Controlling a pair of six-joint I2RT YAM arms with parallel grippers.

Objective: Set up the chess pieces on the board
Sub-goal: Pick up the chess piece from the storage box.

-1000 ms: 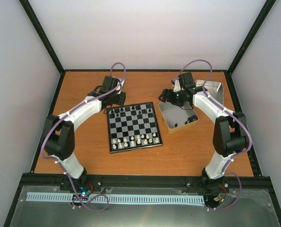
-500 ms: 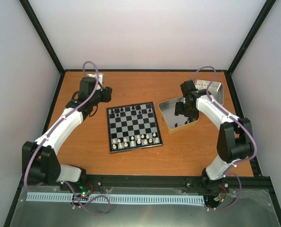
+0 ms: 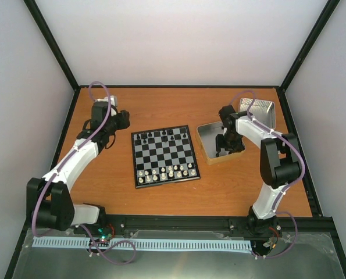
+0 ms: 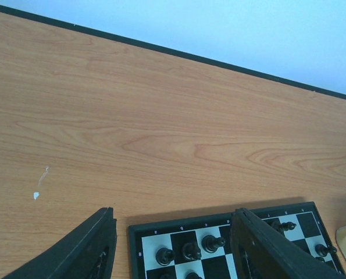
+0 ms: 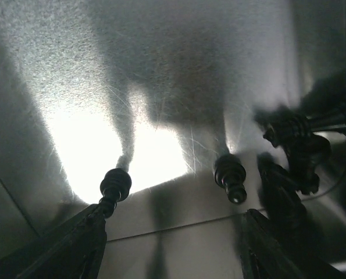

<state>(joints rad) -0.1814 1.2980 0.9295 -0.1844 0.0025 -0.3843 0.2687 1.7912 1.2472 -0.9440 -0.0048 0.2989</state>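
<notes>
- The left fingers [image 3: 120, 120] have drawn back: a second ago they stood over the far-left corner of the board [image 3: 164, 157]. Now they hang over bare surface [image 3: 173, 104] just left of it.
- They stand apart with nothing between them.
- The right fingers [image 3: 224, 143] were above the far-left rim of the tin tray [image 3: 202, 130]. They have since dropped down inside it.
- They are open; one loose black piece [image 5: 116, 185] stands at the tip of one, and another [image 5: 229, 176] lies in the gap, gripped by neither.
- The board has not moved: black chess pieces [image 3: 161, 135] line its far rows and white pieces [image 3: 167, 172] its near rows.
- A second tin [image 3: 259, 108] sits behind the tray, as before.
</notes>
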